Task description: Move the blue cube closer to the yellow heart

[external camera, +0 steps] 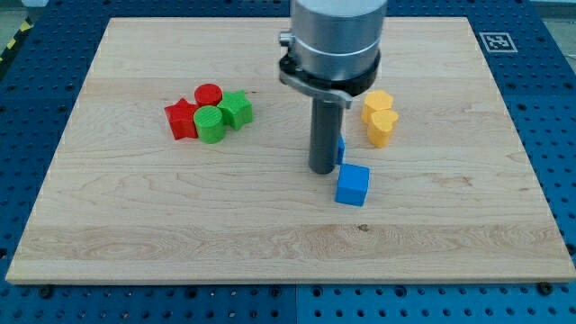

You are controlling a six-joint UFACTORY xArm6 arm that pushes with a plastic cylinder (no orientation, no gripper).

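the near part of the counter (pixel 180 243) is bare pale wood, a board lying on a blue perforated surface (pixel 549 135).

nearest of the blocks is the blue cube (pixel 353 185), right of centre with another blue block right at its far side. it sits just near and to the right of my tip (pixel 323 171), close beside it; whether the two touch cannot be told. my tip is the lower end of a dark rod coming down from the grey metal body of the arm (pixel 335 45). there is no hand on this arm, so nothing is grasped or clenched; the rod only stands on the counter.

just behind the rod, on its right side, that second blue block (pixel 340 149) peeks out, mostly hidden, its shape unclear.

farther and to the right is the yellow heart (pixel 383 127), apart from the blue cube with bare wood between them. touching it on its far side is another yellow block (pixel 377 102), many-sided in outline.

well to the left, at about the same depth, four blocks cluster together: a red star (pixel 182 119) at the left, a green cylinder (pixel 211 124) beside it, a green star (pixel 238 109) at the right, and a red cylinder (pixel 209 94) at the far side.

at the far right corner of the counter is a small black and white marker (pixel 495 40).
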